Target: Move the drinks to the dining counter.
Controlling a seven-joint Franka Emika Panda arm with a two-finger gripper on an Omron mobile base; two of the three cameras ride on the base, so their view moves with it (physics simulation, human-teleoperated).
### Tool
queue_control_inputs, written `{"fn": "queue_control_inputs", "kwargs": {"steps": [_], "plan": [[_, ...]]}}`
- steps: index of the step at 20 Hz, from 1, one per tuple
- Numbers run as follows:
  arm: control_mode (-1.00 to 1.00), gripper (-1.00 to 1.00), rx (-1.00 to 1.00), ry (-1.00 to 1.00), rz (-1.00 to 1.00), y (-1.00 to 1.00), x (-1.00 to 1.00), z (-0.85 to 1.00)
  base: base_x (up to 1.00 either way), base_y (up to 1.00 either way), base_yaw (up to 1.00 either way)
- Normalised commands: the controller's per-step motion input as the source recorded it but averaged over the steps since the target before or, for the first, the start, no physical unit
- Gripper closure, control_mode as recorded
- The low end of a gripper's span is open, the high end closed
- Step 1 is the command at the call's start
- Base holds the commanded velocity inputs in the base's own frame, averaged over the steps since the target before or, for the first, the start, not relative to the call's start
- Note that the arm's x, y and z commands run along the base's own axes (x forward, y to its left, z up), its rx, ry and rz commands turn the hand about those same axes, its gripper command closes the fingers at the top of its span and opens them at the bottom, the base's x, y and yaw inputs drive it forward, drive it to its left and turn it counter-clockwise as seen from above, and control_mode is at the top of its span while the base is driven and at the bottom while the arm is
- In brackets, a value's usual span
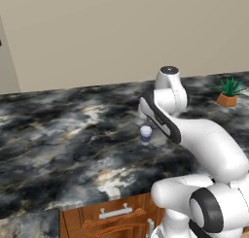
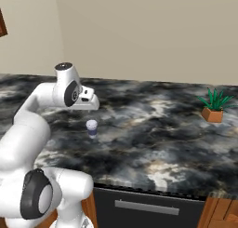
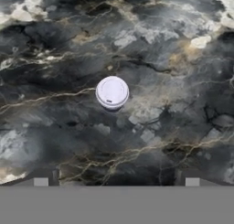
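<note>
Purple-blue cup (image 1: 146,134) upright on marble tabletop (image 1: 58,135)
White domed lid; tool (image 3: 116,182) at 6 o'clock, spread wide, holding nothing

Even, soft rendered light; the black marble counter with grey-white veins (image 1: 73,135) shows blurry texture, no glare.

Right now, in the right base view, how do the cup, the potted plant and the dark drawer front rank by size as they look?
1. Dark drawer front, largest.
2. Potted plant.
3. Purple-blue cup, smallest, though it stands nearer than the plant.
</note>
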Motion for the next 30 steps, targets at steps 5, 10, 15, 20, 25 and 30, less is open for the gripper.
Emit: {"fn": "queue_control_inputs", "kwargs": {"steps": [5, 10, 15, 20, 25, 30], "plan": [[-1.00, -1.00, 0.02, 0.00, 0.00, 0.00, -0.44, 0.25, 0.00, 0.00, 0.00], [1.00, -1.00, 0.02, -0.01, 0.00, 0.00, -0.39, 0.18, -0.31, 0.00, 0.00], [1.00, -1.00, 0.00, 0.00, 0.00, 0.00, 0.00, 0.00, -0.79, 0.02, 0.01], [1.00, -1.00, 0.00, 0.00, 0.00, 0.00, 0.00, 0.00, -0.47, 0.21, 0.36], [1.00, -1.00, 0.00, 0.00, 0.00, 0.00, 0.00, 0.00, 0.02, 0.00, 0.98], [1.00, -1.00, 0.00, 0.00, 0.00, 0.00, 0.00, 0.00, 0.03, 0.00, 1.00]]}}
